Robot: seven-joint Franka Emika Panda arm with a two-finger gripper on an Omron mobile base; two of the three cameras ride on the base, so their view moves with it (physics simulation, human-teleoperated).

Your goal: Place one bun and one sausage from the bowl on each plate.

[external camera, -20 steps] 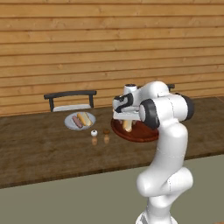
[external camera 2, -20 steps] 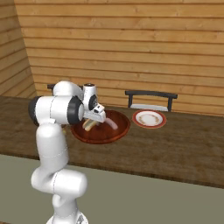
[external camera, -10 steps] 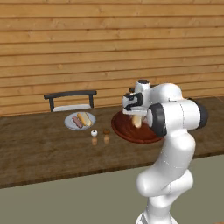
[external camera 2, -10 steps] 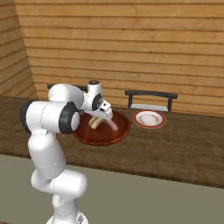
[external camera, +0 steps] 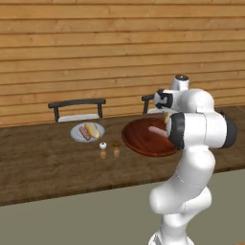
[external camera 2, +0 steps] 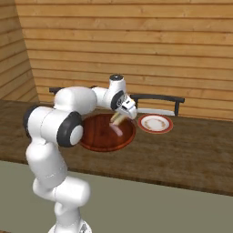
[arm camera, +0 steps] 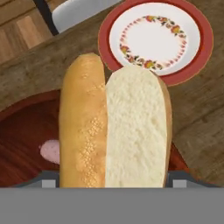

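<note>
My gripper (external camera 2: 120, 116) is shut on a split bun (arm camera: 113, 127), crust on one side and pale crumb on the other, and holds it above the right edge of the brown wooden bowl (external camera 2: 98, 136). One pink sausage (external camera 2: 119, 130) lies in the bowl below the bun. The red-rimmed plate (arm camera: 155, 39) lies bare just beyond the bun, to the right of the bowl (external camera: 141, 141). At the left, the pale grey plate (external camera: 76, 135) carries a bun (external camera: 93, 129) and a sausage (external camera: 84, 132).
Two small shakers (external camera: 109, 145) stand between the grey plate and the bowl. Dark chair backs (external camera: 76, 103) (external camera 2: 157, 98) line the table's far side in front of the wooden wall. The table's near edge runs in front of the bowl.
The arm has swung to the right and lifted, carrying the bun from over the bowl's left part to its right edge, close to the red-rimmed plate.
</note>
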